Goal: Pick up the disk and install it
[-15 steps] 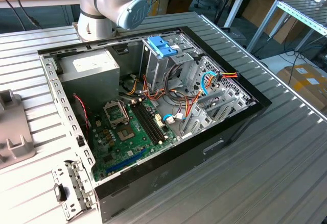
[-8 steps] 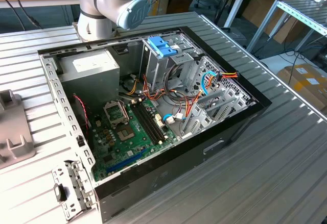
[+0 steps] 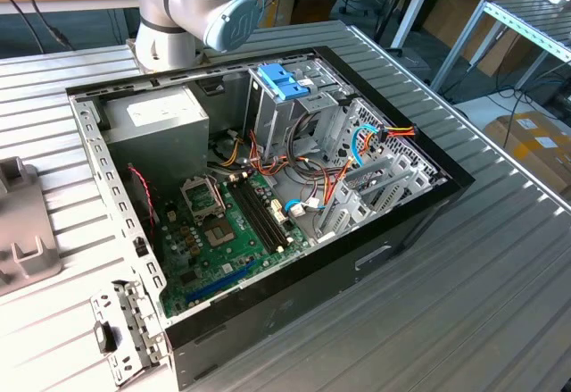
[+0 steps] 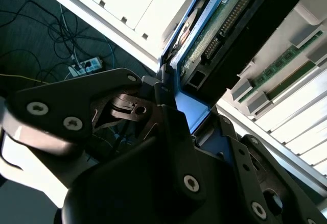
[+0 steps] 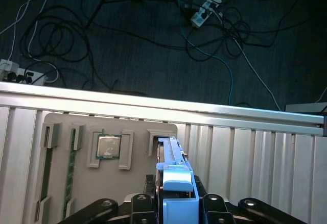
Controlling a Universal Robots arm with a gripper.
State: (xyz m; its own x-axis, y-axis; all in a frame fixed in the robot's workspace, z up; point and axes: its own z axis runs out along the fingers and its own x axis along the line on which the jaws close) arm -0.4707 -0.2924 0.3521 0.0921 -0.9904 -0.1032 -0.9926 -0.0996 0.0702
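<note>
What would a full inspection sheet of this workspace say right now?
Surface: ribbed metal table carrying an open computer case.
Job's things: disk, blue side rail fitted, held on edge at a grey tray by the table's edge; whether it rests in the tray cannot be told.
Clutter: processor chip and memory sticks in the tray; motherboard, power supply and blue tabbed piece in the case.
Grippers: gripper appears shut on the disk's blue rail.
Cables: coloured wires inside the case; loose cables and a power strip on the floor.
Surroundings: cardboard box at the exterior view's right.
</note>
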